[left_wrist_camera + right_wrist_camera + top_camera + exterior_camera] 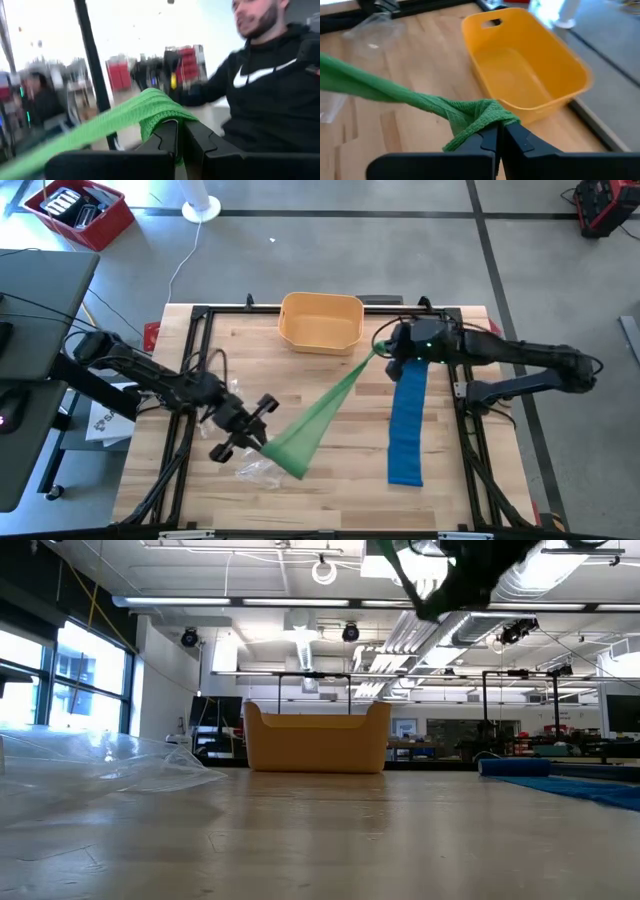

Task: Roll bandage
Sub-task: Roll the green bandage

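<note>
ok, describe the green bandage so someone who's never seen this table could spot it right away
Start at the yellow bin at the far edge of the wooden table. The green bandage runs diagonally from beside that bin toward the left front, pulled taut above the table between the right pincer and the left pincer, each shut on one end. Unlike the blue bandage, lying flat to the right, it hangs stretched.

Left gripper (262, 432) and right gripper (383, 350), both clamped, well apart.
</note>
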Controlling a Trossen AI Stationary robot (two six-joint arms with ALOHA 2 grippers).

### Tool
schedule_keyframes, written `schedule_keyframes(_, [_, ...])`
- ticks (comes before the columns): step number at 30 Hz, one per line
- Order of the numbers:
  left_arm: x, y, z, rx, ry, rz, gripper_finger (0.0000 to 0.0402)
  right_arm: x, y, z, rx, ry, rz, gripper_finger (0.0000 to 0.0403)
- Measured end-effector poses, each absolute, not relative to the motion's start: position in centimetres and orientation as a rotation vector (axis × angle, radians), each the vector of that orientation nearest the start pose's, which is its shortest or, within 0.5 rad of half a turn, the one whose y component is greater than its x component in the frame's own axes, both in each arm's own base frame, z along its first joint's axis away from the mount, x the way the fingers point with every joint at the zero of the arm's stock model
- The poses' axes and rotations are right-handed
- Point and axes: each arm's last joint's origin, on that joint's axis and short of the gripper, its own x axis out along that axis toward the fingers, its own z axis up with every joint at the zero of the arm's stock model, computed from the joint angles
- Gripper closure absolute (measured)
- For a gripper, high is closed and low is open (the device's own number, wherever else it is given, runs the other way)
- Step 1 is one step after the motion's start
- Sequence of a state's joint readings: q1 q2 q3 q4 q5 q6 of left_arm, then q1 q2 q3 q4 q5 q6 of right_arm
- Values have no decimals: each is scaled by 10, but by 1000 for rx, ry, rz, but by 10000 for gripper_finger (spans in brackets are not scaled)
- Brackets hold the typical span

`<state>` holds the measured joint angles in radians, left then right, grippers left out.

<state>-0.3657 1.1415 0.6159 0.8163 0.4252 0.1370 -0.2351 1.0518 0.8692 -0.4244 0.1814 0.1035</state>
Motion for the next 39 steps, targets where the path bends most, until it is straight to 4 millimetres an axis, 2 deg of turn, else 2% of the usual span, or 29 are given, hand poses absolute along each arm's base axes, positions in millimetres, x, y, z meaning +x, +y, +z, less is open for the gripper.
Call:
schedule_keyframes(4, [220, -99, 305, 175, -444, -752, 397, 218, -62, 256, 161, 557, -374, 403])
schedule_keyframes(10, [225, -100, 309, 218, -593, -675, 397, 225, -56, 219, 235, 524, -277, 403])
schedule_keyframes(15, [229, -93, 311, 328, -654, -434, 397, 233, -38, 202, 258, 515, -184, 403])
schedule_keyframes(21, [239, -68, 311, 452, -589, -79, 397, 243, -2, 182, 301, 550, -61, 403])
schedule_keyframes(31, [251, -21, 303, 596, -423, 178, 397, 258, 72, 165, 357, 489, 203, 403])
schedule_keyframes(35, [255, -6, 297, 612, -337, 219, 397, 257, 94, 170, 383, 423, 287, 403])
schedule_keyframes(39, [257, 5, 293, 613, -279, 249, 397, 256, 104, 182, 380, 303, 320, 403])
